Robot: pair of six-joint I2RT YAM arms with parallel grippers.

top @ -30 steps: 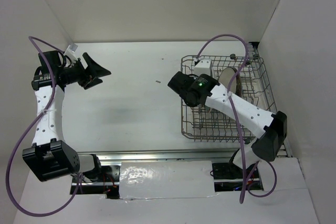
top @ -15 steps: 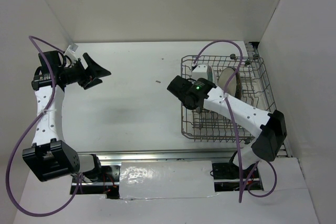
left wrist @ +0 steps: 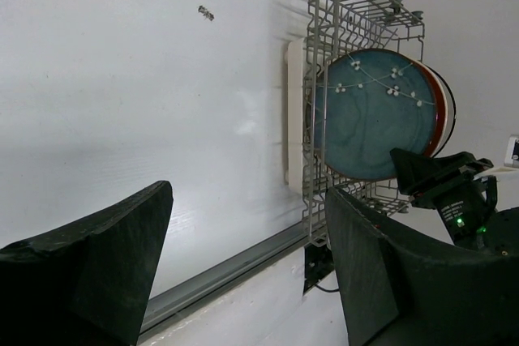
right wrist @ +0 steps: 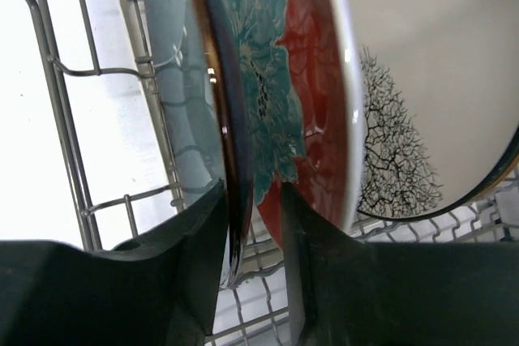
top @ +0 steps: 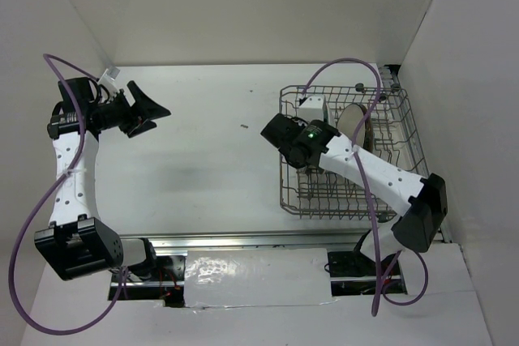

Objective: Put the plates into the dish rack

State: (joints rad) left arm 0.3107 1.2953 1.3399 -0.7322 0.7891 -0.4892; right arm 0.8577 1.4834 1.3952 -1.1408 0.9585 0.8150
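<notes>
The dish rack point(top: 399, 123) stands at the right of the table and also shows in the left wrist view point(left wrist: 340, 6). Plates stand on edge in it: a dark teal one point(left wrist: 369, 119) in front, then the red one point(right wrist: 304, 79) with its turquoise patch, then the cream one point(right wrist: 422, 79) with a dark drawing. A dark rim point(right wrist: 496, 174) shows behind the cream plate. My right gripper point(right wrist: 253, 224) straddles the teal plate's rim point(right wrist: 231, 160); the left finger is against it and a gap shows at the right finger. My left gripper point(top: 160, 117) is open and empty at the far left.
A pale tray point(left wrist: 293, 111) lies under the rack's left side. A small dark speck point(top: 244, 126) lies mid-table. White walls close in the table on three sides. A metal rail point(top: 243, 241) runs along the near edge.
My right wrist has shifted slightly left and back again over the rack's left end. The left arm has barely moved.
</notes>
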